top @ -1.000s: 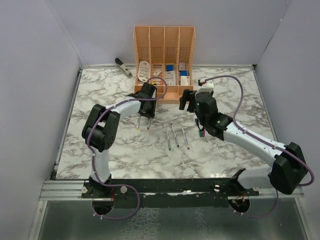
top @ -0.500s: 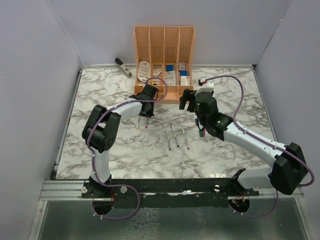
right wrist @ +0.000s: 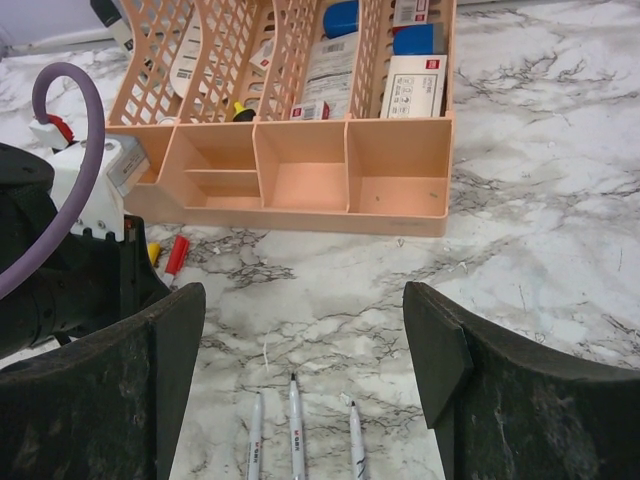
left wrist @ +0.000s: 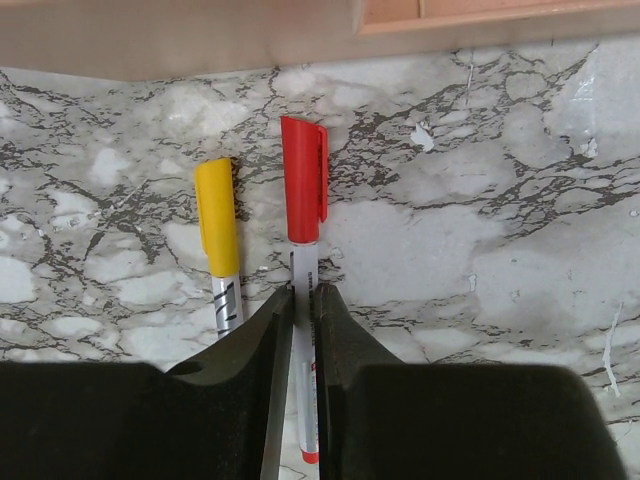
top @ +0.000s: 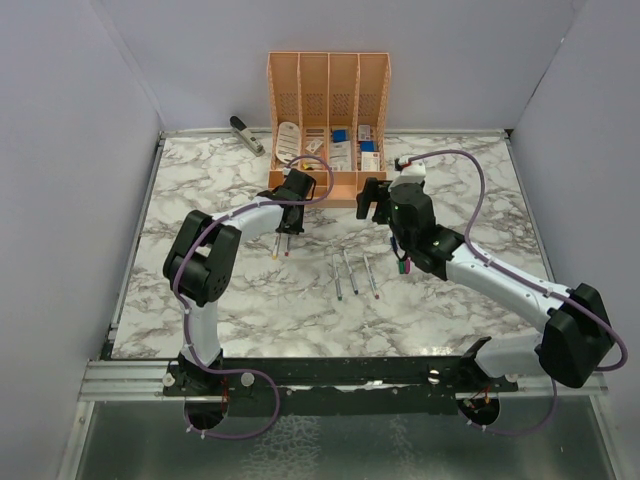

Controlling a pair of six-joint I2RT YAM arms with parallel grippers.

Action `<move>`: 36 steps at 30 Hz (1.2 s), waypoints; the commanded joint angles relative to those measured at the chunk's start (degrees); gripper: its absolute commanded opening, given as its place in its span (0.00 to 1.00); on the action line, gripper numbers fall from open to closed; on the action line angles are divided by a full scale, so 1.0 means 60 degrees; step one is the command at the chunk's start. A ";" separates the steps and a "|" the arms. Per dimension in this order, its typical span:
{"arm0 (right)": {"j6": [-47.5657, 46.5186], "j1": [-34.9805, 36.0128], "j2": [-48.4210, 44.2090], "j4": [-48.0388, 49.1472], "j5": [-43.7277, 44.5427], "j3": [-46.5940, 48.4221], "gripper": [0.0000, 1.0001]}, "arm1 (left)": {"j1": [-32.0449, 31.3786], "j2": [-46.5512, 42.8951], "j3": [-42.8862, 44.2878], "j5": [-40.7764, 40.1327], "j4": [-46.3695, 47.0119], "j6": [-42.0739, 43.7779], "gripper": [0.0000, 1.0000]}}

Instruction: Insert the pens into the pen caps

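Left wrist: left gripper (left wrist: 302, 296) pinches red pen (left wrist: 303, 268); set it down beside the yellow-capped pen; right gripper (right wrist: 305, 312) hangs open, empty.

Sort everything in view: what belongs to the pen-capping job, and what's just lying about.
Job: red-capped pen, held in the shut left gripper; yellow-capped pen; three uncapped pens.
Lying about: orange organizer; grey stapler.

The organizer (left wrist: 470, 12) is cut off by the left wrist view's top edge. Just in front of it, the left gripper (left wrist: 303, 295) hides much of the barrels of the red-capped pen (left wrist: 303, 190) and the yellow-capped pen (left wrist: 218, 235). Farther from it, three pens (right wrist: 296, 430) run off the right wrist view's bottom edge.
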 commanded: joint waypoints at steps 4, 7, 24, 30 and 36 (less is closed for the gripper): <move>-0.0138 -0.0006 0.0137 0.0360 -0.0201 0.0259 0.79 | 0.0089 0.0024 -0.0066 -0.0124 -0.0936 0.0233 0.19; -0.0135 -0.0007 0.0121 0.0410 -0.0201 0.0231 0.79 | 0.0091 -0.0115 0.0009 -0.0064 -0.0930 0.0246 0.19; -0.0255 -0.0006 0.0053 0.1053 -0.0237 -0.0130 0.79 | 0.0091 -0.1059 0.0516 0.0515 -0.1167 0.0225 0.34; -0.0215 -0.0006 0.0180 0.0975 0.0266 -0.0072 0.79 | 0.0091 -0.1756 0.0572 0.0852 -0.1080 0.0289 0.34; 0.0183 -0.0093 0.0344 0.0115 0.1429 0.0168 0.74 | 0.0069 -0.2293 0.0330 0.2261 -0.0869 0.0522 0.34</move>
